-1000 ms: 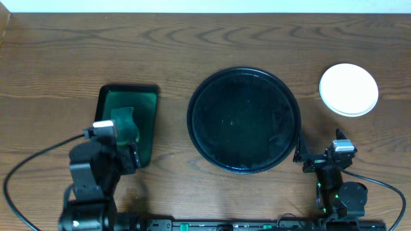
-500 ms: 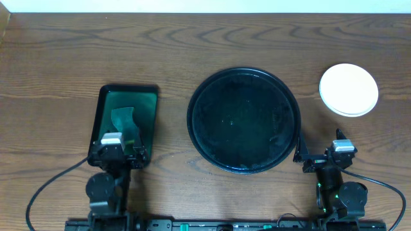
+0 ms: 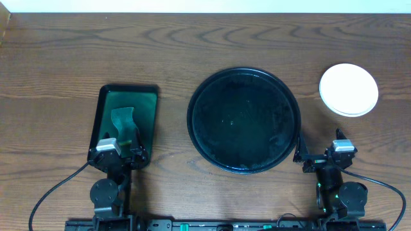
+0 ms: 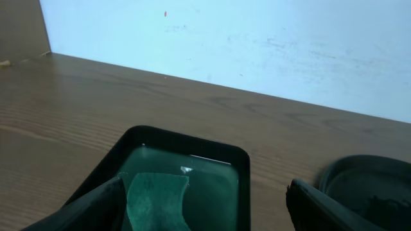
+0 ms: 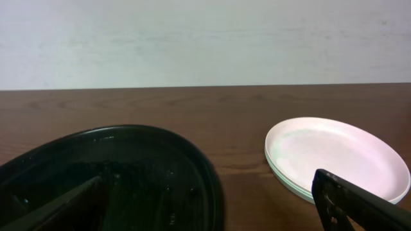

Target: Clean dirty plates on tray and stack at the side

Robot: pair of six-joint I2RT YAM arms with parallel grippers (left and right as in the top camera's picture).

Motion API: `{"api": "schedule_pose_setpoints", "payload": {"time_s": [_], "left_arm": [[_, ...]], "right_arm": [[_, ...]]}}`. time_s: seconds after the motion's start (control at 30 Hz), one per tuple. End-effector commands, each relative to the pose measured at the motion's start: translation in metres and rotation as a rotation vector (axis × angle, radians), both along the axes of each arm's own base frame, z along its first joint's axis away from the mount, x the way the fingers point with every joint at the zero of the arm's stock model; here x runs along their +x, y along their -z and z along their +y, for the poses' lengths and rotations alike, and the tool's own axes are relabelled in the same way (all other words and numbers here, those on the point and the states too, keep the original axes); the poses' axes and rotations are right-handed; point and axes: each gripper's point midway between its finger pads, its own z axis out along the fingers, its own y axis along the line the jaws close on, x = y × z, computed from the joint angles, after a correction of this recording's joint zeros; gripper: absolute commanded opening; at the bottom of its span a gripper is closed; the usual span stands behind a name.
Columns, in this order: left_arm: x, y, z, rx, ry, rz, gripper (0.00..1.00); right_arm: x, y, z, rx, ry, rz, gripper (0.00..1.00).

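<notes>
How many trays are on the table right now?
2. The round black tray sits mid-table with no plates on it. The rectangular green tray lies to its left, holding a green cloth. None appears hidden.

- I take this for a robotics lab bench rather than a kitchen: my left arm [image 3: 106, 192] and my right arm [image 3: 340, 196] sit on a rail [image 3: 225, 226] along the near edge of a wood-grain surface [image 3: 64, 58].
- A plain white wall [image 4: 257, 45] closes off the far side.
- The crockery looks like staged props: one round black tray [image 3: 244, 120], one dark-green rectangular tray [image 3: 146, 109] holding a green cloth [image 3: 123, 122], and one small stack of white plates [image 3: 349, 88].
</notes>
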Motion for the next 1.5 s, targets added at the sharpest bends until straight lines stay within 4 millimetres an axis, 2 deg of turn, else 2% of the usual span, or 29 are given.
{"api": "schedule_pose_setpoints", "payload": {"time_s": [0.0, 0.43, 1.1, 1.37, 1.47], "left_arm": [[-0.002, 0.015, 0.003, 0.037, -0.013, 0.053, 0.8], [-0.001, 0.017, 0.001, 0.179, 0.017, 0.072, 0.8], [-0.002, 0.062, 0.001, 0.157, 0.034, 0.274, 0.81], [-0.004, 0.076, 0.001, 0.153, 0.04, 0.334, 0.81], [-0.003, 0.075, 0.001, 0.155, 0.037, 0.33, 0.8]], "right_arm": [[0.0, 0.0, 0.002, -0.012, -0.007, -0.002, 0.99], [0.0, 0.0, 0.002, -0.012, -0.007, -0.002, 0.99], [0.0, 0.0, 0.002, -0.012, -0.007, -0.002, 0.99], [0.0, 0.0, 0.002, -0.012, -0.007, -0.002, 0.99], [0.0, 0.0, 0.002, -0.012, -0.007, -0.002, 0.99]]}}
